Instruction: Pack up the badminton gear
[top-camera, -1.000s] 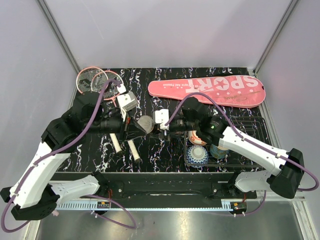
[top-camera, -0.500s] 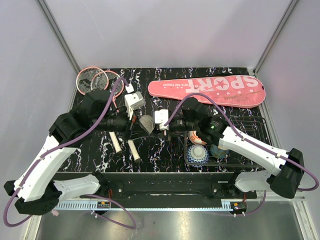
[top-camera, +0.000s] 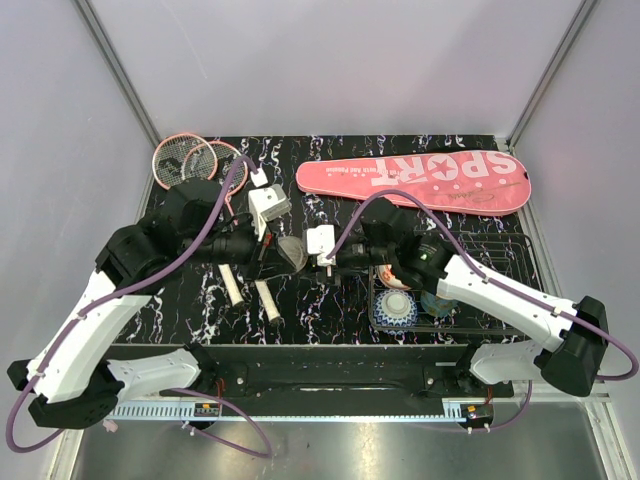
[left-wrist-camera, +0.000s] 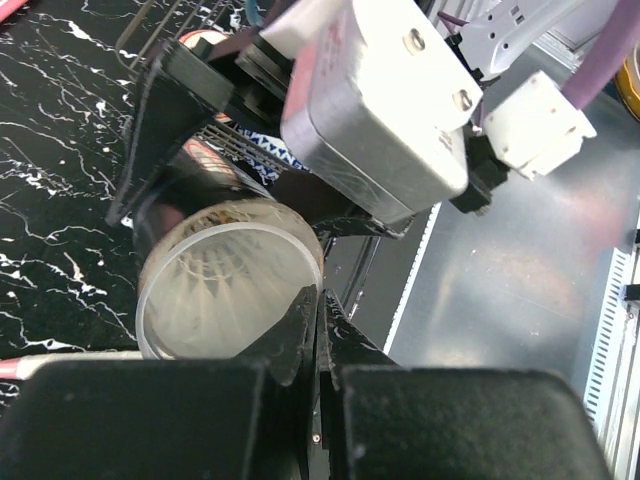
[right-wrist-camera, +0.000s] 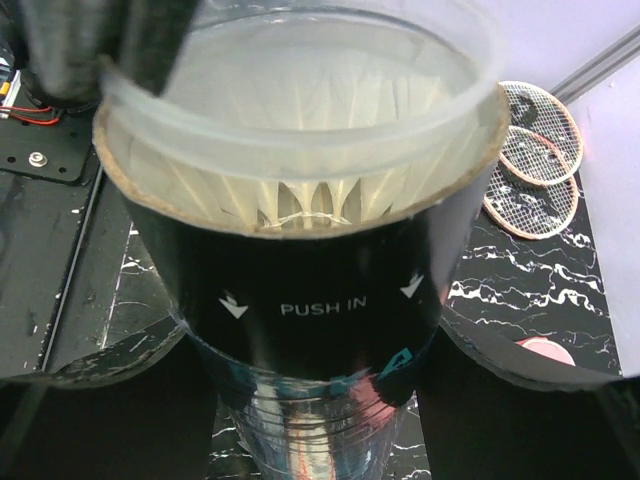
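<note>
mid-counter: right tool (top-camera: 335, 258) clamped around the black tube (right-wrist-camera: 320, 290), one finger on each side of its body. the tube is lifted off the counter (top-camera: 330, 305) and is held roughly upright at a tilt, its capped end pointing up. white print on the tube reads "push in" with two small arrows. the mouth of the tube carries a clear cap (left-wrist-camera: 225, 290); through it, white shuttlecock feathers (right-wrist-camera: 300, 195) show, fanned out inside. left tool (top-camera: 272, 248) fully closed, its two tips pressed together right at the cap's rim (whether the thin plastic wall is nipped between them, cannot tell from either wrist view). the two tools face each other across the tube end, close together. far-left corner of the counter: two pink-framed rackets (top-camera: 190, 160), heads overlapping; their white handles (top-camera: 232, 287) run back toward the near edge beneath the left arm, side by side and not touching. far edge, centre to right: pink "sport" cover (top-camera: 415, 178) lying flat, lengthwise along the back. right side: black wire basket (top-camera: 480, 245) under the right forearm, holding a blue-and-white patterned bowl (top-camera: 395, 310) and other crockery partly hidden by the arm.
</note>
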